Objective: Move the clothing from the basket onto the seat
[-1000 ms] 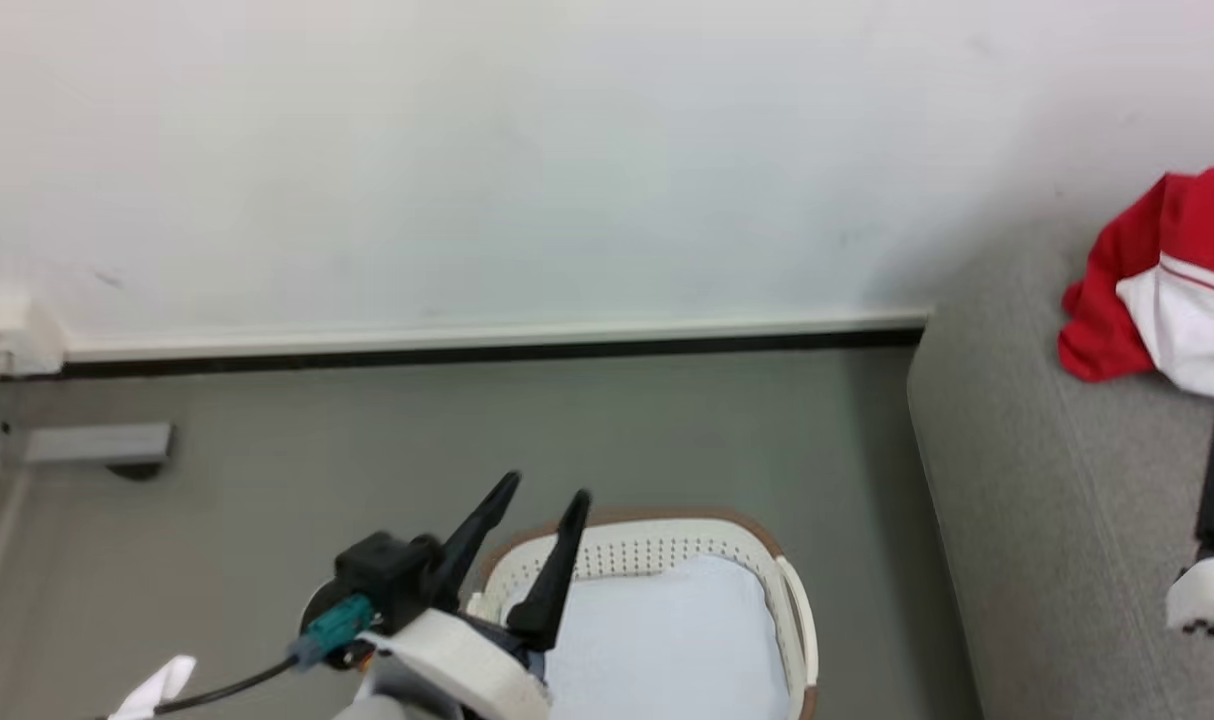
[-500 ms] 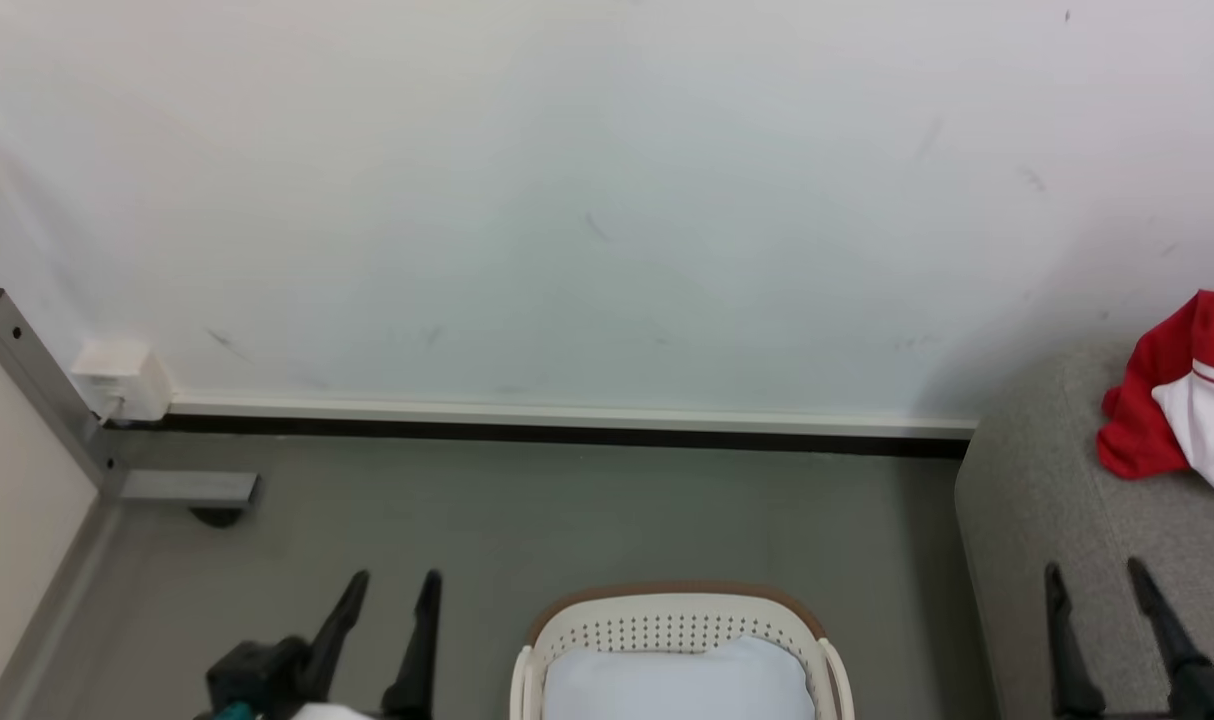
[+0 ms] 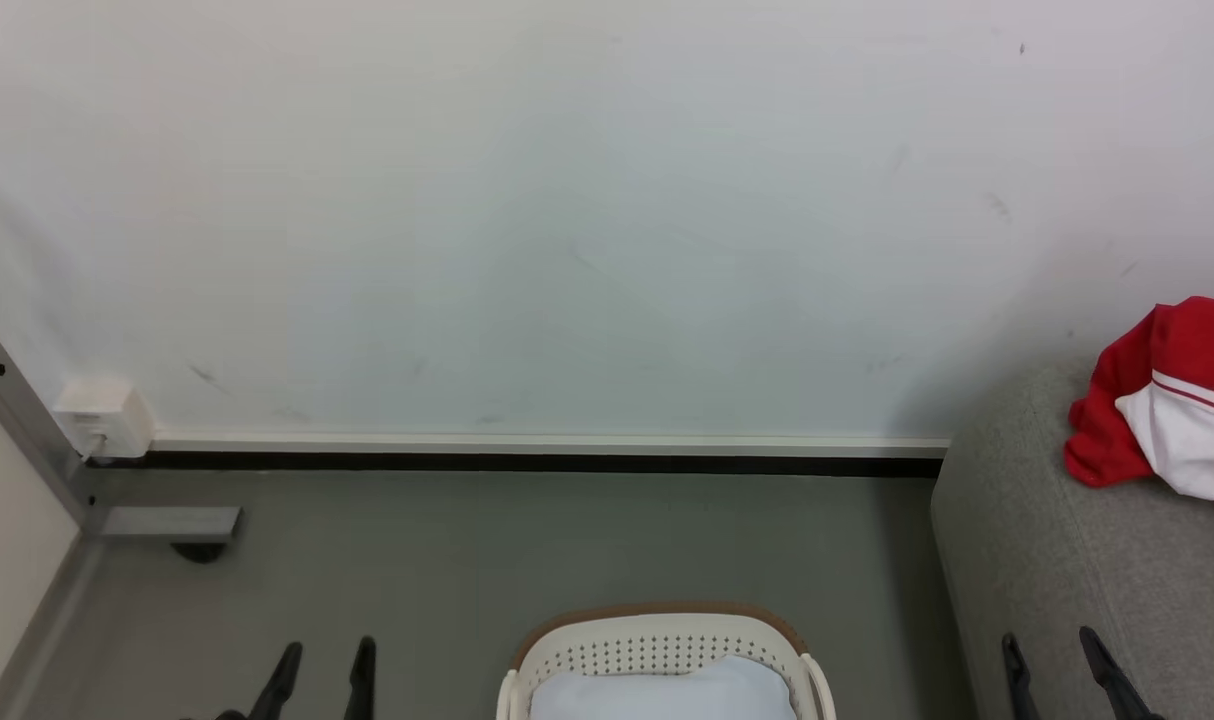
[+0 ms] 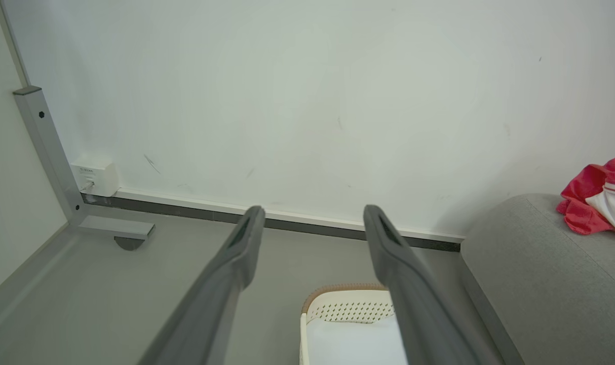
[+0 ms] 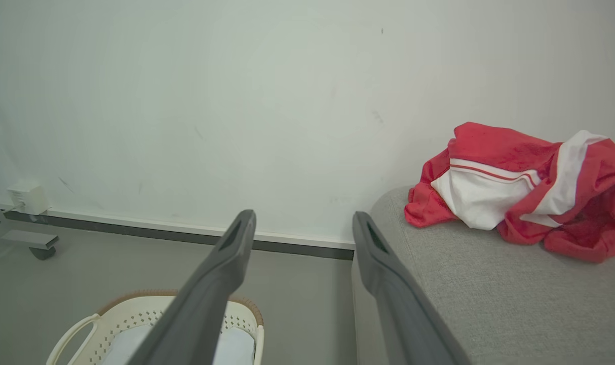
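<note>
Print on the white wall box (image 4: pixel 94 177) is too small to read. The left gripper (image 3: pixel 329 648) and right gripper (image 3: pixel 1048 640) both stand wide open, empty. Red-and-white sportswear (image 5: pixel 520 192) lies on the grey sofa (image 5: pixel 490 304), ahead and right of the right gripper. The cream laundry basket (image 3: pixel 657 630), with a pale blue sheet (image 3: pixel 667 690) inside, sits between the grippers. A second ago the left gripper overlapped its rim; now it stands apart.

The head view looks forward and down at the wall (image 3: pixel 567 220) from above the basket (image 3: pixel 657 625). Both wrist views sit lower, facing that wall along their fingers (image 4: pixel 236 263); all three share basket, seat (image 3: pixel 1027 580) and clothing (image 3: pixel 1107 440).
</note>
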### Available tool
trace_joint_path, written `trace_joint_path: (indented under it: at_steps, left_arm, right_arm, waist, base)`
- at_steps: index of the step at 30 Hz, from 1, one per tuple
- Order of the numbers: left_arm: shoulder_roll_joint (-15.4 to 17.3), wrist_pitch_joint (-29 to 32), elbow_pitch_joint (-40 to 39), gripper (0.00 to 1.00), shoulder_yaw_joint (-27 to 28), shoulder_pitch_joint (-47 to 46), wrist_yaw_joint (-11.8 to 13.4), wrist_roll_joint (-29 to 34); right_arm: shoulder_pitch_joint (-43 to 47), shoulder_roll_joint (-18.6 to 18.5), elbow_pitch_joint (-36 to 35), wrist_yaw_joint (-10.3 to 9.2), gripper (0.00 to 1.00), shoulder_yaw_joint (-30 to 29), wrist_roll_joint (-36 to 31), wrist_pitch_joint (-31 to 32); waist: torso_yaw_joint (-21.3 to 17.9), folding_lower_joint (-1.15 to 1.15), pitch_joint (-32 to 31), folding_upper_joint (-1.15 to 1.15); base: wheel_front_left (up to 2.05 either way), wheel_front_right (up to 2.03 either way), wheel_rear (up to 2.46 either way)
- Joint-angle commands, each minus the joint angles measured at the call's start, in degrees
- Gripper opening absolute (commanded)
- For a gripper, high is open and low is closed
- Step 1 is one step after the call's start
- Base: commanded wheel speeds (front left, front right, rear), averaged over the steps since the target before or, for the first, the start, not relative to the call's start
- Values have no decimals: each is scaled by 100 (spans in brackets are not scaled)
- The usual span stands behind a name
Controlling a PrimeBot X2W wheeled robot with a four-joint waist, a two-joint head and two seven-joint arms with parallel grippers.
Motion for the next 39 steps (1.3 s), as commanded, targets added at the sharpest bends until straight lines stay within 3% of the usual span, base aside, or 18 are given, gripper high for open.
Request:
trace_joint_path:
  at_steps: [1,17,39]
  left_arm:
    - [-56,-3,48,100,106,72,-63,123]
    - [-567,-3,280,100,893,110,-552,764]
    - [-771,-3,477,100,1111,-2,-728,1041]
  right_arm:
    - [67,-17,37,-15,100,26,25,0]
    - [106,-15,145,-15,100,246,73,-1]
    - [52,-15,201,-15,100,277,79,-1]
  waist:
    - [-38,1,-13,0]
    - [-237,1,-50,0]
    - [-196,1,-65,0]
  base:
    - [0,0,0]
    - [0,0,0]
    - [0,0,0]
